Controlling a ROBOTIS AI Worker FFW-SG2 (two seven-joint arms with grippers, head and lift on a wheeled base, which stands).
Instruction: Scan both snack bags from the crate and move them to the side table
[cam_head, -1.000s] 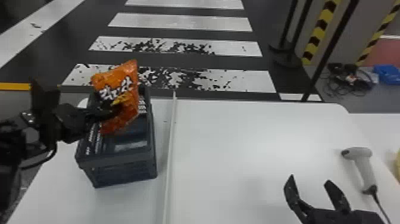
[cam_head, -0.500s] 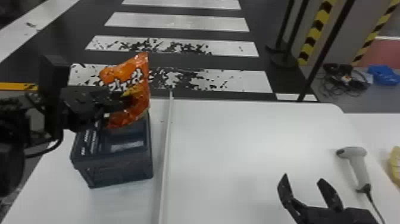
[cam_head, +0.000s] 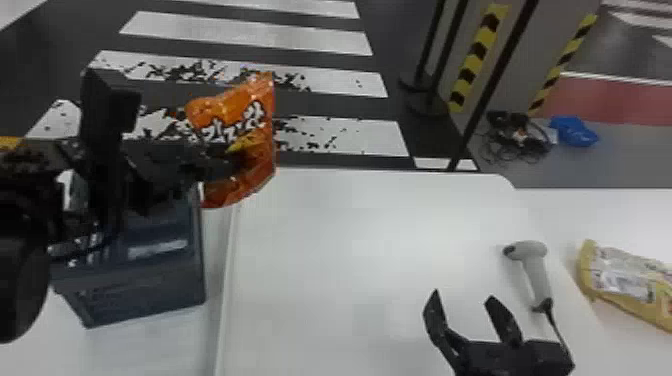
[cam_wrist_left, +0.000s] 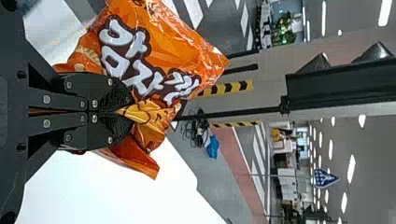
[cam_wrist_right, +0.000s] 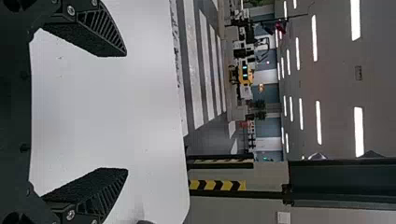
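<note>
In the head view, the left gripper (cam_head: 227, 165) pinches an orange snack bag (cam_head: 262, 157) above the far right side of the dark crate (cam_head: 130, 275). That height probably serves to clear the rim. The yellow snack bag (cam_head: 622, 280) lies on the white surface at the right, likely the side table (cam_head: 575, 207), which suggests it is already dealt with. The scanner (cam_head: 532, 255) rests near the right edge of the main table (cam_head: 350, 240), handy for the right gripper (cam_head: 462, 295), which is spread and empty. Beyond lie a floor with white stripes (cam_head: 335, 135), tangled cables (cam_head: 517, 140) and a blue bundle (cam_head: 574, 131).

In the left wrist view, the fingers close on a crumpled fold of the orange bag, leaving its printed panel largely uncovered. A scan may need it turned to bring the code round, and the loose film could swing. A blue sign (cam_wrist_left: 325, 178) hangs farther back.

In the right wrist view, the fingers stand wide apart over plain white tabletop, with strip lights (cam_wrist_right: 358, 131) overhead.
</note>
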